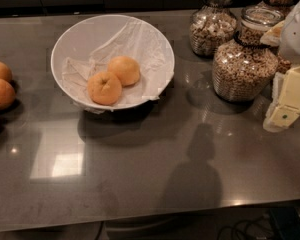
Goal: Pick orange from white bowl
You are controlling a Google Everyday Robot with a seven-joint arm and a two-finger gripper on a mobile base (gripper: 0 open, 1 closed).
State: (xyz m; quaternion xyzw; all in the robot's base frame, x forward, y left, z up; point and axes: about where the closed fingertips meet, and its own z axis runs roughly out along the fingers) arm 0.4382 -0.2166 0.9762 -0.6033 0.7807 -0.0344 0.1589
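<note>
The white bowl [70,39] stands on the dark counter at the back left of centre, lined with thin white paper or plastic. Two fruits lie in it side by side. The orange [124,70] is the paler, smooth one, to the right and farther back. A deeper-orange fruit with a dark stem dimple [104,88] touches it at the front left. My gripper [281,118] hangs at the right edge of the view, above the counter and in front of the jars. It is far to the right of the bowl and holds nothing that I can see.
Three glass cereal jars [245,64] stand at the back right, close to my gripper. Three more orange fruits [0,93] lie on the counter at the left edge. The counter's front edge [140,221] runs along the bottom of the view.
</note>
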